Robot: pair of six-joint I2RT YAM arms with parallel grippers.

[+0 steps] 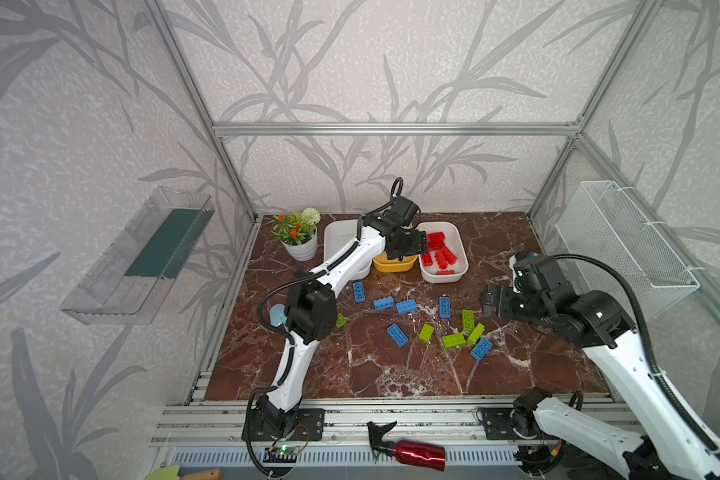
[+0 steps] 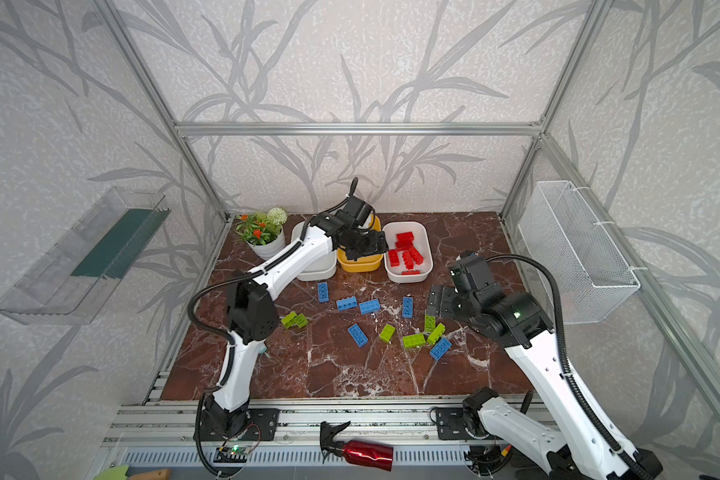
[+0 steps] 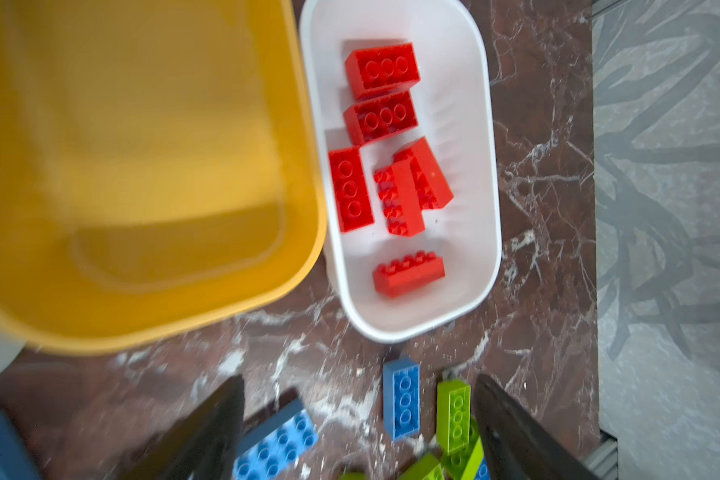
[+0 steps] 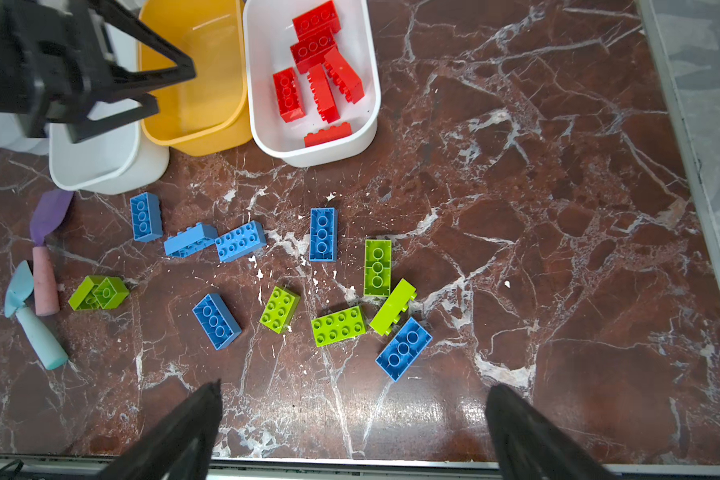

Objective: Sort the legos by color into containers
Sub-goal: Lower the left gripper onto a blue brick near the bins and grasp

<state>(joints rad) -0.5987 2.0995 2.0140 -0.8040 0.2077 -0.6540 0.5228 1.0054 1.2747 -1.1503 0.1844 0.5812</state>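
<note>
Right jaws wide apart, empty; left jaws apart, empty, above yellow tub (image 1: 393, 266)

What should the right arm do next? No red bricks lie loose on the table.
Probably lower the right gripper, open and empty, onto the nearest lime green brick and close on it. Only blue bricks and green ones lie loose, and the yellow tub looks empty to receive it.

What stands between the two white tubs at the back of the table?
The yellow tub stands there, flanked by the white tub of red bricks and the other white tub. The right wrist view and both top views show it.
</note>
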